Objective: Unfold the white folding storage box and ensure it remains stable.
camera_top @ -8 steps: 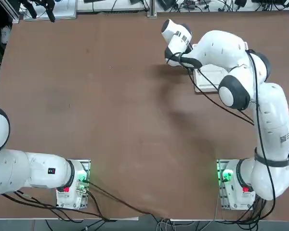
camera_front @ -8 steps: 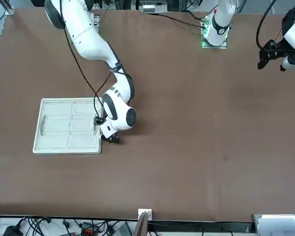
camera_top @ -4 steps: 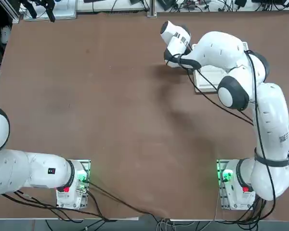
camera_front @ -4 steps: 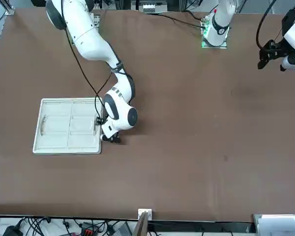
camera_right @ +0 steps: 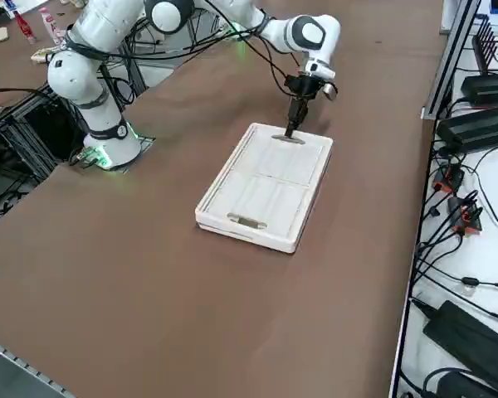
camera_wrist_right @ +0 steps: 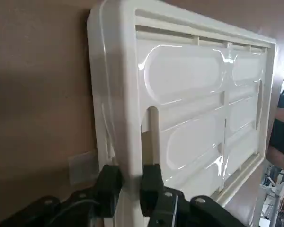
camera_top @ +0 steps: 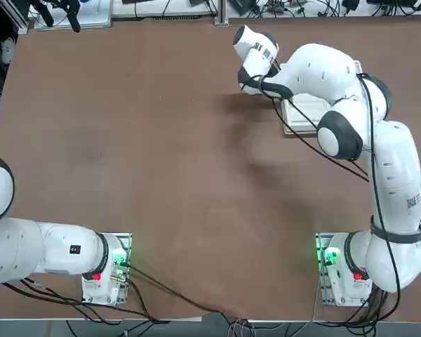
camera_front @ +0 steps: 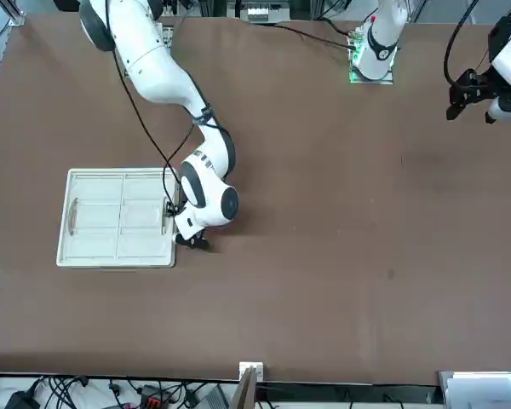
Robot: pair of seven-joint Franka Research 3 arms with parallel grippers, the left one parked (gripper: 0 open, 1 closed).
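The white folding storage box [camera_right: 266, 186] lies collapsed flat on the brown table, its panel walls folded inside the ribbed rim. In the front view the box [camera_front: 119, 217] sits at the left. From overhead only a corner of the box [camera_top: 303, 112] shows under my right arm. My right gripper [camera_right: 290, 128] stands at the middle of one short side, shut on the rim there. The wrist view shows both fingers [camera_wrist_right: 109, 182] pinching the rim of the box [camera_wrist_right: 189, 94], with the gripper [camera_wrist_right: 128, 182] straddling it. The gripper [camera_front: 181, 238] points down at the box's edge.
Past the table edge beside the box runs a ledge with cables and black power units [camera_right: 473, 124]. My right arm's base [camera_top: 340, 270] stands at the near side. Bare brown tabletop [camera_front: 341, 213] spreads to the other side of the box.
My right gripper has closed on the box's rim. The box has stayed in place, now held by its rim.
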